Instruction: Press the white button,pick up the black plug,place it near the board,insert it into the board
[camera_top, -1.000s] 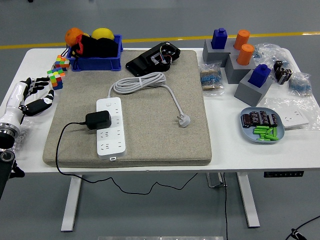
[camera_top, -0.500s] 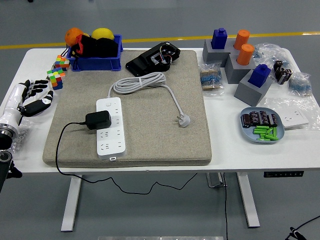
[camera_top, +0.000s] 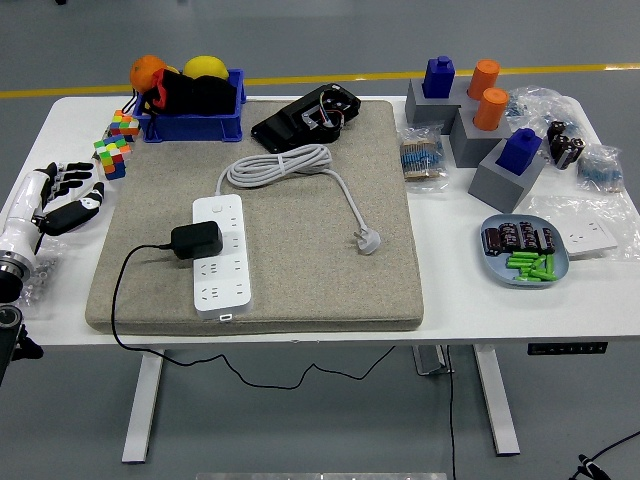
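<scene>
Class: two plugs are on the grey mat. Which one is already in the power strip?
The black plug, sitting in the white power strip. The white plug lies loose on the mat, right of the strip.

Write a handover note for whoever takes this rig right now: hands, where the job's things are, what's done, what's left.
Left robot hand: at the table's left edge, fingers relaxed, holding nothing. Right robot hand: not in view.
White power strip: lies on the grey mat, its own cable coiled behind it, its white plug loose on the mat.
Black plug: already sits on the strip's left side, cord trailing off the table's front edge; looks seated, though depth can't be confirmed.
Button state can't be read from this view.
Left: verify the button press and the plug's seating.
</scene>
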